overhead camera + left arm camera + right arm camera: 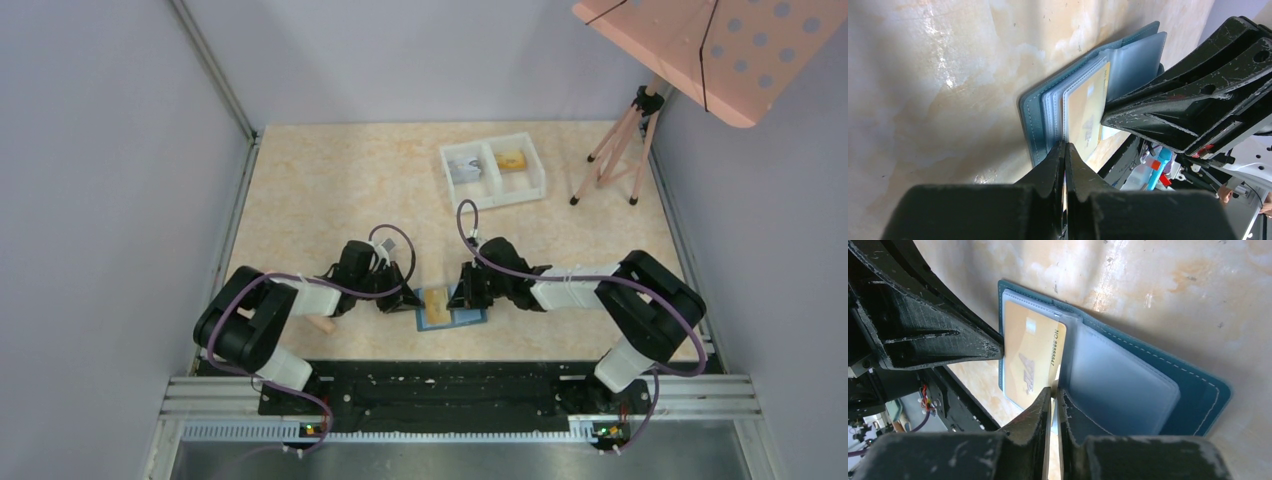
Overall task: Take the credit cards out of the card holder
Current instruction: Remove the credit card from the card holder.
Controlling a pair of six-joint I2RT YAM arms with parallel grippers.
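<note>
The open card holder (1193,385) lay flat between the two arms, an orange-gold credit card (1030,355) showing in its clear pocket. The right gripper (1054,392), jaws a sliver apart, was at the middle of the card's right edge. Opposite it the left gripper (1065,150), fingers pressed together, bore on the holder's far edge. A clean draw would likely call for a straight, low pull toward the right wrist, the left bracing, lest the whole holder drag along.
</note>
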